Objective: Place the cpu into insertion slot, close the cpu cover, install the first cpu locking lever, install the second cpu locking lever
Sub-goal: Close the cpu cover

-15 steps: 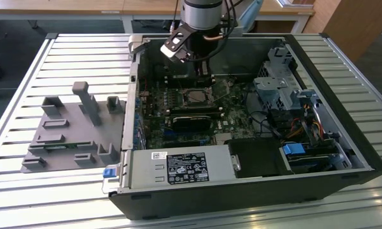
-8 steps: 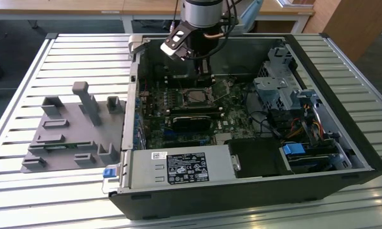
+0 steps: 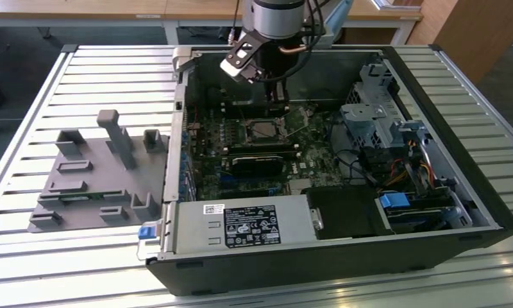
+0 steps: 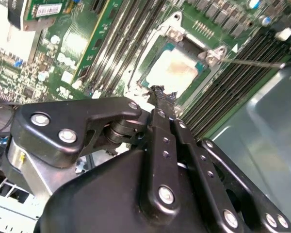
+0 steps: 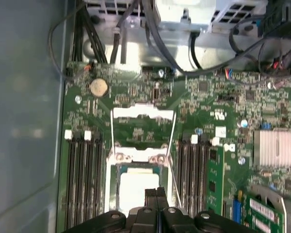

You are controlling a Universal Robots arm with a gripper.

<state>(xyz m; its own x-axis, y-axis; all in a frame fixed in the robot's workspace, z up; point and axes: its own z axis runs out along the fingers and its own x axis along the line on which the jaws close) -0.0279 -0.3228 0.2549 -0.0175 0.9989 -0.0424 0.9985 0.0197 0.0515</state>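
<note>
The cpu (image 5: 135, 188) lies pale and flat in the insertion slot (image 5: 112, 194) on the green board, and it shows in both wrist views (image 4: 177, 70). The cpu cover (image 5: 143, 112), a silvery frame with a window, is swung back open past its hinge. A thin locking lever (image 5: 172, 175) stands free beside the slot; it shows as a bare rod (image 4: 252, 62) in the second wrist view. My gripper (image 5: 157, 195) hovers over the cpu's edge, shut with nothing in it. In the exterior view my gripper (image 3: 278, 97) hangs inside the case above the slot (image 3: 263, 131).
Long black memory slots (image 5: 82, 184) flank the socket on both sides. A finned heatsink (image 5: 276, 148) and a coin battery (image 5: 98, 86) sit on the board. The case (image 3: 462, 192) holds a power supply (image 3: 243, 224), drive cage (image 3: 372, 119) and cables. A grey fixture (image 3: 94, 173) sits at the exterior view's left.
</note>
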